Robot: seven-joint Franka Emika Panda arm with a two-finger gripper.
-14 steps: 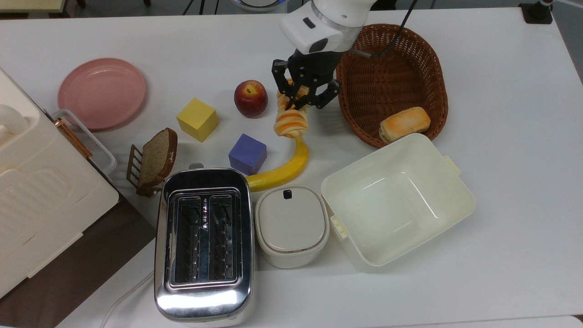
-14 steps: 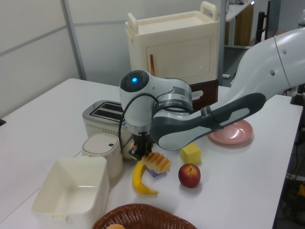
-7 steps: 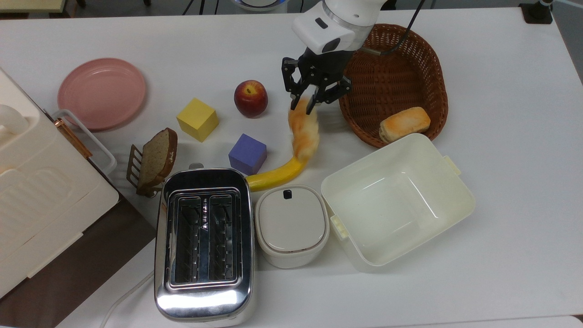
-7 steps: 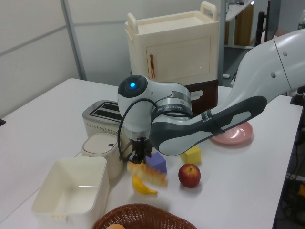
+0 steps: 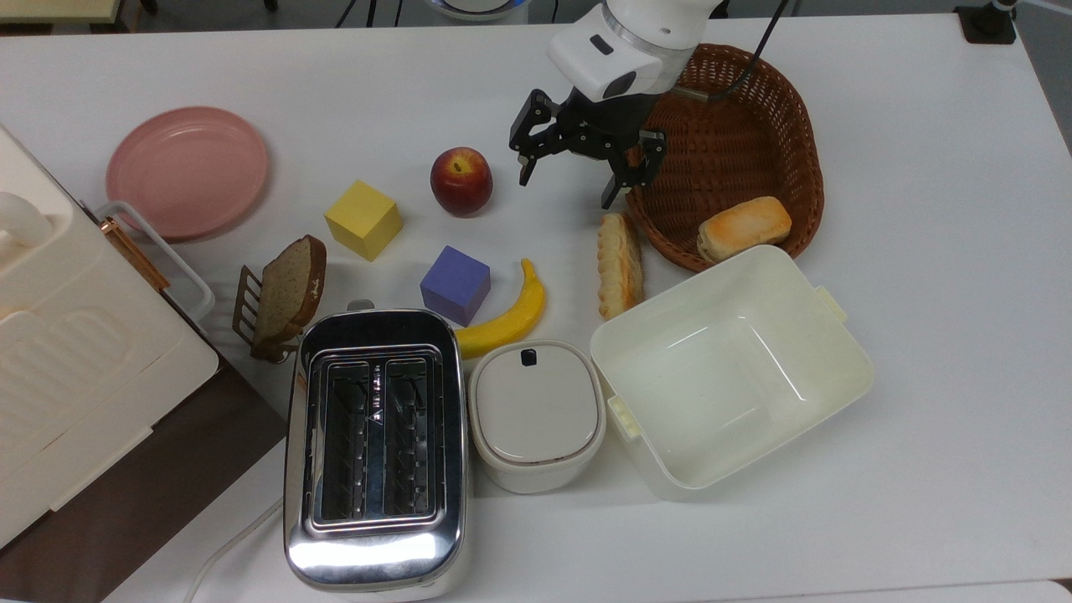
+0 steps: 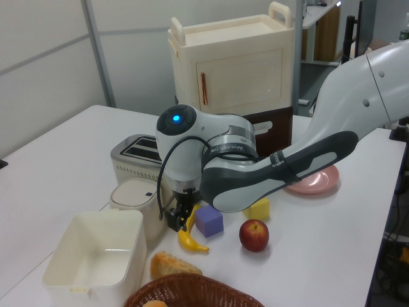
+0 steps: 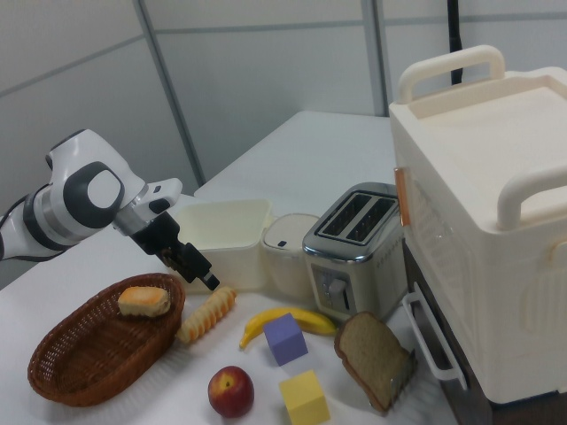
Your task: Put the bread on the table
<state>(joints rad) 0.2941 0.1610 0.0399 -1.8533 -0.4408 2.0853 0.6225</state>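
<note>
The bread (image 5: 620, 265), a ridged orange-and-cream loaf, lies flat on the white table (image 5: 921, 251) between the wicker basket and the banana, its near end close to the cream box. It also lies on the table in the left view (image 6: 172, 263) and the right view (image 7: 206, 315). My gripper (image 5: 567, 184) hangs open above the table, just beyond the loaf's far end and apart from it, with nothing between its fingers. The left view has the gripper (image 6: 179, 216) over the banana area, and the right view has it (image 7: 190, 266) above the loaf.
The wicker basket (image 5: 729, 142) holds a small bun (image 5: 744, 226). A cream box (image 5: 729, 368), banana (image 5: 507, 314), apple (image 5: 461, 180), purple cube (image 5: 455, 283) and yellow cube (image 5: 363, 219) surround the loaf. Toaster (image 5: 374, 444), lidded container (image 5: 536, 414), toast rack (image 5: 289, 289) and pink plate (image 5: 187, 172) stand further off.
The gripper opened and let go of the bread, which dropped onto the table beside the basket. The gripper has drawn back slightly.
</note>
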